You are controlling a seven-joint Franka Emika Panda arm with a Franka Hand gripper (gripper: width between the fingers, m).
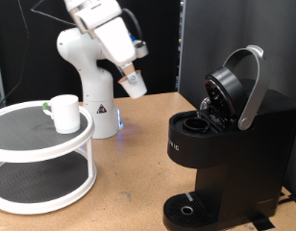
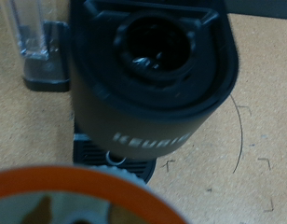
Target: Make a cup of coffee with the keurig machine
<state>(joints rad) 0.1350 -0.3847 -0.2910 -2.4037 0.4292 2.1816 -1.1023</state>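
Observation:
The keurig machine [image 1: 225, 144] stands on the wooden table at the exterior view's right, its grey-handled lid [image 1: 232, 85] raised and the pod chamber [image 1: 198, 123] open and empty. My gripper [image 1: 135, 85] hangs in the air to the machine's left, above the table, shut on a small white coffee pod [image 1: 137, 89]. In the wrist view the machine [image 2: 153, 103] lies below with its open chamber [image 2: 157, 42], and the pod's tan, orange-rimmed top [image 2: 69, 198] is blurred close to the camera; my fingers do not show there. The white cup [image 1: 63, 113] sits on a round stand at the left.
The cup's white two-tier round stand [image 1: 33, 154] fills the exterior view's lower left. The arm's white base [image 1: 95, 96] stands behind it. The machine's round drip tray [image 1: 189, 207] holds nothing. A clear water tank [image 2: 36, 42] sits beside the machine.

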